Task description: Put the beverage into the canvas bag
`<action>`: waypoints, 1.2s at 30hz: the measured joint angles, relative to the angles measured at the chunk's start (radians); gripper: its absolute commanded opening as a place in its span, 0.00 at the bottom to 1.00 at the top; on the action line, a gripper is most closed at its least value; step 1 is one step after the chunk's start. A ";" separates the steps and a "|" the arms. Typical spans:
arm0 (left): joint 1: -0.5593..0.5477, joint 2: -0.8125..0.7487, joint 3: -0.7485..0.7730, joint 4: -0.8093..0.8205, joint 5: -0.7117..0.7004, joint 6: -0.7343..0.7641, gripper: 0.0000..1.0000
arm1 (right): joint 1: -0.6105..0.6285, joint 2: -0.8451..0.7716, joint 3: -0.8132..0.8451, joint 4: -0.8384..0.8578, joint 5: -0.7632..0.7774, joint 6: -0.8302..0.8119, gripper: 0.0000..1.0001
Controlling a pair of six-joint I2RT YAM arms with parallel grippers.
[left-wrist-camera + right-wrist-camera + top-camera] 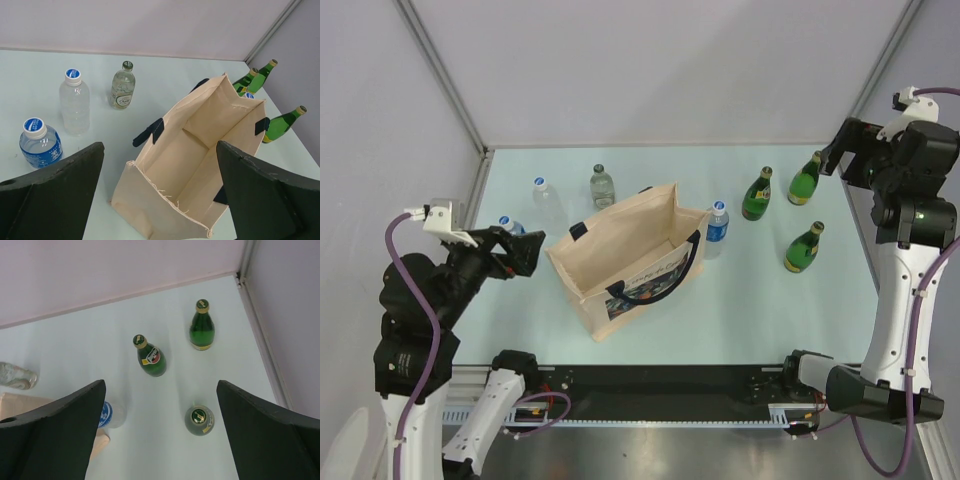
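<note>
The left gripper [532,255] hangs over the near-left part of the smooth, pale green table [740,310]. Its 2 matte black fingers [55,192] are spread wide and hold nothing. Half hidden just past it stands a squat clear plastic bottle [39,143] with a blue label and a blue-and-white cap.

The canvas bag [630,260] stands upright at the middle of the table, turned at an angle, its mouth gaping. It is a boxy tote of coarse beige weave. Loose threads fray along the near rim in the left wrist view, and the inside is bare. The dark navy handles [692,262] flop outward on both long sides, and a colourful print [645,290] covers the panel facing the arms.

Just beside the bag's far-right corner stands a slim plastic bottle [717,228] with a blue label. Beyond the bag to the left are a taller ribbed clear plastic bottle [75,102] and a rounded clear glass bottle [123,86] with a dark cap.

On the right, well apart from the bag, stand 3 glossy green glass bottles with tapering necks and gold caps: 1 nearest [803,248], 1 further back [757,194] and 1 furthest [805,179]. The right gripper [835,155] hovers high above them at the far-right corner, its fingers [265,435] parted and empty.
</note>
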 measured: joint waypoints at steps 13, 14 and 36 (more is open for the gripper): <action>0.000 0.021 0.007 0.000 0.030 -0.010 1.00 | 0.175 -0.079 -0.132 0.028 -0.439 -0.307 1.00; 0.000 0.022 0.007 0.000 0.033 -0.010 1.00 | 0.177 -0.077 -0.132 0.023 -0.468 -0.329 1.00; 0.000 0.088 0.006 0.001 0.074 -0.051 1.00 | 0.370 0.352 -0.136 -0.111 -0.564 -0.770 0.93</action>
